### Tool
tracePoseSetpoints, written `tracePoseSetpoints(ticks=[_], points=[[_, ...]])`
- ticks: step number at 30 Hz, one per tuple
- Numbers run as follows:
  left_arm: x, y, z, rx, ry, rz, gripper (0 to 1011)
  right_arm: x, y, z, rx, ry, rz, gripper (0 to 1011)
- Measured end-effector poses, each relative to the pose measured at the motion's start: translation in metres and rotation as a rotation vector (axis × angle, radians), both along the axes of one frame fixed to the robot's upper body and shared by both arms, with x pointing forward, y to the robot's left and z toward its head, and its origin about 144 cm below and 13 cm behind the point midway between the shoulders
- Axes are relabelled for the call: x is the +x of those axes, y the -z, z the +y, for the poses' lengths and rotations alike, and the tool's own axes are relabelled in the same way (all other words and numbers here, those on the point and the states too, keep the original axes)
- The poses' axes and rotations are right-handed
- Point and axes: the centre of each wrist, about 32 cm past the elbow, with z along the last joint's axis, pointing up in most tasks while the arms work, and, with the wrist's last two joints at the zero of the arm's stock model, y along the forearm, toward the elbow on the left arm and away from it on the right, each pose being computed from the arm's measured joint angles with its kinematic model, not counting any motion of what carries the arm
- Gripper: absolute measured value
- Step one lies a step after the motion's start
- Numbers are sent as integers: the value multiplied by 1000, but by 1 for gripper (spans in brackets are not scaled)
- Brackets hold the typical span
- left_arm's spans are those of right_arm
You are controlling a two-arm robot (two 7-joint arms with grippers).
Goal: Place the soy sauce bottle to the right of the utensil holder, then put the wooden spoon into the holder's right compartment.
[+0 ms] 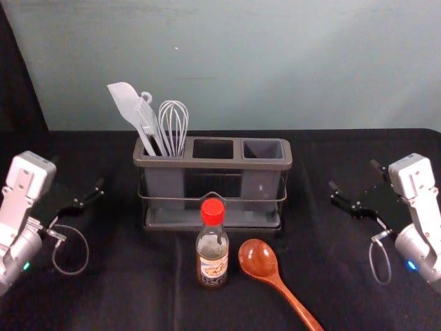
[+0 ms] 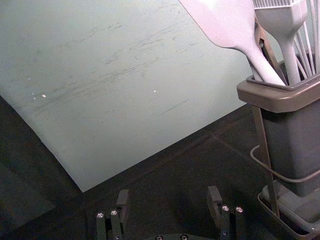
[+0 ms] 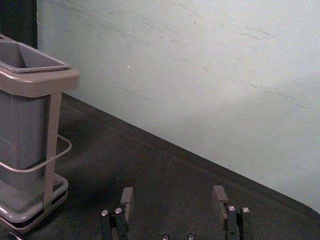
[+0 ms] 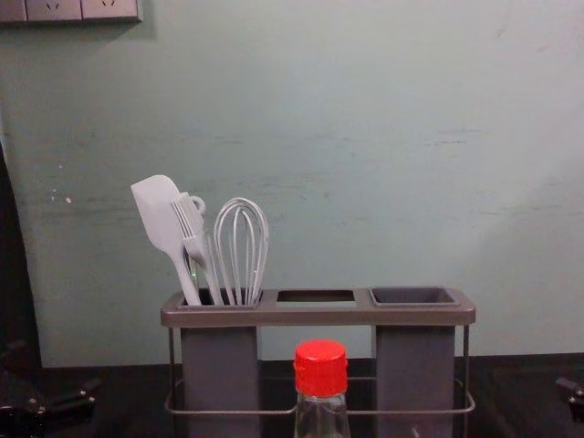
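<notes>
Left wrist view: left gripper empty, its two fingers spread; utensil holder well apart from them, spatula standing in it. Right wrist view: right gripper likewise spread wide and pinching nothing; nearby, the holder's right compartment, no utensil seen in it. Head view, taking the holder as clock centre, twelve toward the wall: left gripper at nine, right gripper at three, soy sauce bottle upright at six, just in front; wooden spoon lying at five, bowl beside the bottle, handle running off toward five. I judge the first step is in hand, bottle not yet placed. Next move likely calls for the right gripper to come in low, clear the spoon, close round the bottle and set it at three. Chest view: red cap before the holder's middle. Count: one bottle, one wooden spoon, one holder, three openings, two grippers; one spatula, one brush, one whisk.
</notes>
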Motion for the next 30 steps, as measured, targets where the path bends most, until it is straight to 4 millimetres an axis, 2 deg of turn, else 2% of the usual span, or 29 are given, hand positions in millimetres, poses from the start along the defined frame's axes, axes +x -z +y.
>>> tracePoseSetpoints(ticks=[30], points=[[0, 0, 0, 0, 0, 0, 1011, 0, 0, 0, 0, 0, 0, 1002]])
